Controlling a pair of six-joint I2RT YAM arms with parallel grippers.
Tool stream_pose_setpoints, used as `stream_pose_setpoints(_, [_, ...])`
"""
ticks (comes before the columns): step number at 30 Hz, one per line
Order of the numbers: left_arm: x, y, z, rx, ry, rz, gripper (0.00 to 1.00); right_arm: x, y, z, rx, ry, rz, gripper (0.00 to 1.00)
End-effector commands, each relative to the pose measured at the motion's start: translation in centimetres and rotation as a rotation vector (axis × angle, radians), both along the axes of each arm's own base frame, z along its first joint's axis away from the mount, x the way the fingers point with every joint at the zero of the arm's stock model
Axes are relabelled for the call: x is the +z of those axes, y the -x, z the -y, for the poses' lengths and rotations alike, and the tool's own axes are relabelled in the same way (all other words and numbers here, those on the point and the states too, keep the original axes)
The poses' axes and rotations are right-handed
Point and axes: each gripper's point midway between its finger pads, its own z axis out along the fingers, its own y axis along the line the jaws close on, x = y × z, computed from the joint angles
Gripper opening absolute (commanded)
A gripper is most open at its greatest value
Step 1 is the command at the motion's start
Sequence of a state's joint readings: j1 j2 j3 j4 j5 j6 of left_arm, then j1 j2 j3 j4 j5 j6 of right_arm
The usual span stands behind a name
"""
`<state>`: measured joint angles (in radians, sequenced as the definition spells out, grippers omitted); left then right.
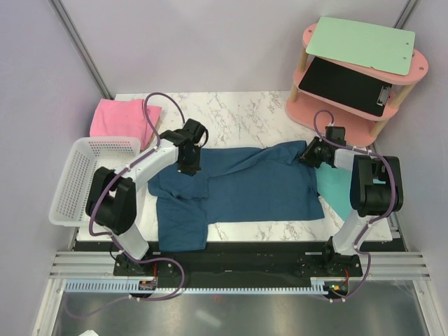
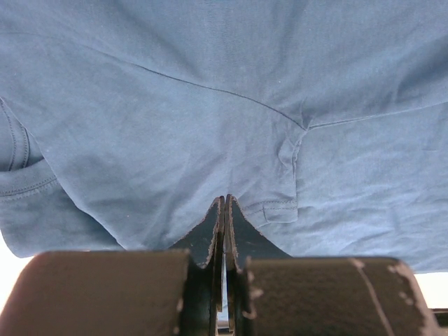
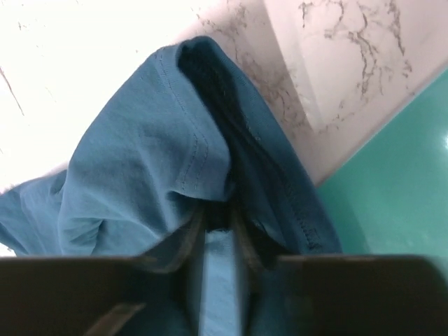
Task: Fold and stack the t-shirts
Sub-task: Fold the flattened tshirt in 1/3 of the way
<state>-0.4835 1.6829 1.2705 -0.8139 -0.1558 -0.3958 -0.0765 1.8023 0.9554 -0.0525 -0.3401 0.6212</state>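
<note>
The dark teal-blue t-shirt lies spread across the marble table, one part hanging towards the front edge. My left gripper is above its left part. In the left wrist view the jaws are pressed together above the shirt, with only a thin sliver between them. My right gripper is shut on the shirt's far right corner. In the right wrist view cloth is bunched up and runs between the fingers. The pink t-shirt lies folded at the back left.
A white basket stands at the left edge. A turquoise mat lies under the right arm and also shows in the right wrist view. A pink two-level shelf with clipboards stands at the back right.
</note>
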Motion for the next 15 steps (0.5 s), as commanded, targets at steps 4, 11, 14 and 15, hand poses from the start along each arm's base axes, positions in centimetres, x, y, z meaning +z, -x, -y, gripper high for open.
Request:
stream_pose_setpoints(4, [-2.3, -0.5, -1.9, 0.057, -0.093, -0.044, 0.02, 1.6, 0.2, -0.4, 0.014, -0.014, 0.034, 0.10])
stream_pose_setpoints(11, [-6.0, 0.0, -2.9, 0.093, -0.165, -0.132, 0.02, 6.0, 0.3, 1.5, 0.036, 0.123, 0.039, 0.10])
stream_pose_setpoints(14, [-6.7, 0.2, -3.2, 0.102, -0.187, -0.148, 0.02, 5.7, 0.7, 2.8, 0.034, 0.199, -0.032, 0.10])
stream_pose_setpoints(15, [-6.8, 0.2, -3.2, 0.105, -0.190, -0.146, 0.02, 5.3, 1.2, 3.1, 0.043, 0.222, -0.063, 0.10])
